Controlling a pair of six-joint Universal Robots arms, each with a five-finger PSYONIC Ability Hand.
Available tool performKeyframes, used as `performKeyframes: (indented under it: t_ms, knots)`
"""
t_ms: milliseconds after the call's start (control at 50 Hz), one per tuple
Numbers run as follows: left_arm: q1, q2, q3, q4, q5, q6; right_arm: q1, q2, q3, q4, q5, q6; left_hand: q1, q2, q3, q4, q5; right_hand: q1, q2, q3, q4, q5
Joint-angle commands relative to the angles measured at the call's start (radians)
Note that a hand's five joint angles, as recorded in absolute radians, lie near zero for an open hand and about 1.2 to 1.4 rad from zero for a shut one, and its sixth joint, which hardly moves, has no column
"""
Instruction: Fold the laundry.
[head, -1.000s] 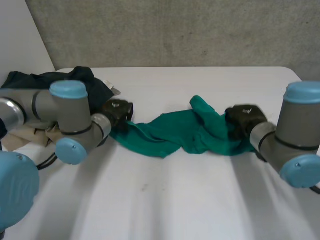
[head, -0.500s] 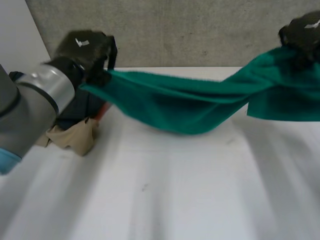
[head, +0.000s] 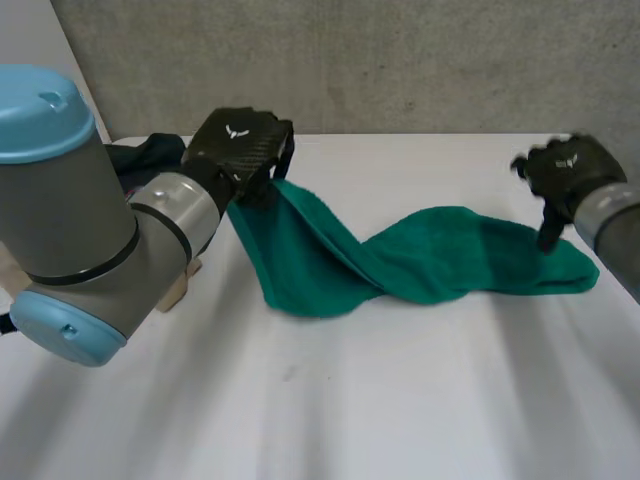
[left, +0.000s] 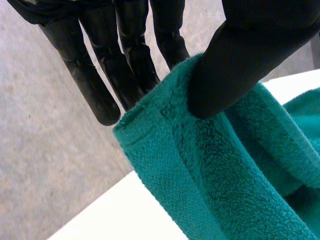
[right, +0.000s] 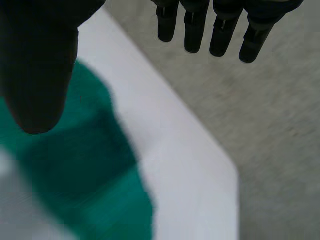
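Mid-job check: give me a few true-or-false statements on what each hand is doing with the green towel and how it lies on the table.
1. The left hand pinches an edge of the green towel between thumb and fingers. True.
2. The right hand is clamped on the towel's other end. False: its fingers are straight and hold nothing; that end lies on the table below it.
3. The towel is folded into a neat flat square. False: it is stretched out long and twisted, with the end at the left hand lifted.
4. A dark garment lies on the table behind the left arm. True.
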Motion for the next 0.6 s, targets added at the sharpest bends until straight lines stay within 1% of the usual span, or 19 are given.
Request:
performKeyframes:
  t_ms: [20, 40, 100, 140, 160, 180, 240, 260, 300, 320, 360, 380, 400, 420, 460, 520, 560, 580, 600]
  knots:
    - [-0.033, 0.063, 0.016, 0.000, 0.002, -0.002, -0.003, -0.101, 0.187, 0.172, -0.092, -0.001, 0.238, 0.200, 0.205, 0.198, 0.235, 0.167, 0.165, 0.163, 0.163, 0.157]
    - [-0.039, 0.069, 0.016, 0.000, 0.002, -0.002, -0.003, -0.101, 0.214, 0.142, -0.120, 0.009, 0.238, 0.200, 0.205, 0.198, 0.235, 0.167, 0.165, 0.163, 0.163, 0.157]
    - [-0.060, 0.091, 0.017, 0.001, 0.002, -0.002, -0.002, -0.101, 0.260, 0.047, -0.152, 0.026, 0.238, 0.200, 0.205, 0.198, 0.235, 0.161, 0.159, 0.157, 0.157, 0.151]
    - [-0.070, 0.099, 0.019, 0.001, 0.002, -0.002, 0.003, -0.086, 0.297, -0.076, -0.161, 0.081, 0.238, 0.200, 0.205, 0.198, 0.235, 0.155, 0.153, 0.151, 0.151, 0.145]
    - [-0.080, 0.106, 0.025, 0.003, 0.000, -0.004, 0.006, -0.068, 0.303, -0.116, -0.161, 0.106, 0.238, 0.200, 0.205, 0.198, 0.235, 0.155, 0.153, 0.151, 0.151, 0.145]
    - [-0.083, 0.109, 0.028, 0.003, 0.000, -0.005, 0.011, -0.004, 0.303, -0.183, -0.160, 0.149, 0.238, 0.200, 0.205, 0.198, 0.235, 0.155, 0.153, 0.151, 0.151, 0.145]
    - [-0.094, 0.122, 0.054, 0.003, -0.003, -0.036, 0.012, 0.093, 0.286, -0.259, -0.155, 0.197, 0.238, 0.200, 0.205, 0.198, 0.235, 0.158, 0.156, 0.154, 0.154, 0.148]
    - [-0.094, 0.123, 0.063, 0.003, -0.004, -0.047, 0.011, 0.157, 0.265, -0.300, -0.152, 0.218, 0.238, 0.200, 0.205, 0.198, 0.235, 0.158, 0.156, 0.154, 0.154, 0.148]
    - [-0.096, 0.131, 0.086, 0.003, -0.006, -0.080, 0.011, 0.196, 0.242, -0.314, -0.145, 0.229, 0.238, 0.200, 0.205, 0.198, 0.235, 0.161, 0.159, 0.157, 0.157, 0.151]
    - [-0.096, 0.134, 0.094, 0.001, -0.006, -0.091, 0.015, 0.251, 0.210, -0.334, -0.126, 0.232, 0.238, 0.200, 0.205, 0.198, 0.235, 0.175, 0.173, 0.171, 0.171, 0.165]
    - [-0.094, 0.145, 0.116, 0.001, -0.006, -0.123, 0.027, 0.291, 0.182, -0.343, -0.102, 0.230, 0.238, 0.200, 0.205, 0.198, 0.235, 0.216, 0.214, 0.212, 0.212, 0.206]
    - [-0.094, 0.152, 0.122, 0.001, -0.006, -0.134, 0.038, 0.308, 0.165, -0.348, -0.085, 0.230, 0.238, 0.200, 0.205, 0.198, 0.235, 0.257, 0.255, 0.253, 0.253, 0.247]
    - [-0.093, 0.157, 0.125, 0.001, -0.006, -0.140, 0.061, 0.325, 0.129, -0.358, -0.045, 0.230, 0.238, 0.200, 0.205, 0.198, 0.235, 0.467, 0.465, 0.463, 0.463, 0.457]
    - [-0.093, 0.165, 0.128, 0.001, -0.009, -0.146, 0.066, 0.325, 0.115, -0.363, -0.025, 0.233, 0.238, 0.200, 0.205, 0.198, 0.235, 0.655, 0.653, 0.651, 0.651, 0.645]
    - [-0.088, 0.186, 0.129, 0.003, -0.009, -0.151, 0.078, 0.317, 0.087, -0.372, 0.022, 0.237, 0.238, 0.200, 0.205, 0.198, 0.235, 1.144, 1.142, 1.140, 1.140, 1.134]
    - [-0.080, 0.217, 0.126, 0.003, -0.010, -0.151, 0.077, 0.287, 0.084, -0.372, 0.038, 0.237, 0.238, 0.200, 0.205, 0.198, 0.235, 1.146, 1.144, 1.142, 1.142, 1.136]
    - [-0.074, 0.227, 0.122, 0.003, -0.010, -0.151, 0.072, 0.164, 0.093, -0.357, 0.035, 0.227, 0.238, 0.200, 0.205, 0.198, 0.235, 1.146, 1.144, 1.142, 1.142, 1.136]
    - [-0.058, 0.238, 0.116, 0.000, -0.009, -0.145, 0.075, 0.061, 0.099, -0.336, 0.023, 0.217, 0.238, 0.200, 0.205, 0.198, 0.235, 1.146, 1.144, 1.142, 1.142, 1.136]
    - [-0.042, 0.244, 0.114, -0.005, -0.004, -0.142, 0.078, -0.001, 0.101, -0.311, 0.011, 0.212, 0.238, 0.200, 0.205, 0.198, 0.235, 1.146, 1.144, 1.142, 1.142, 1.136]
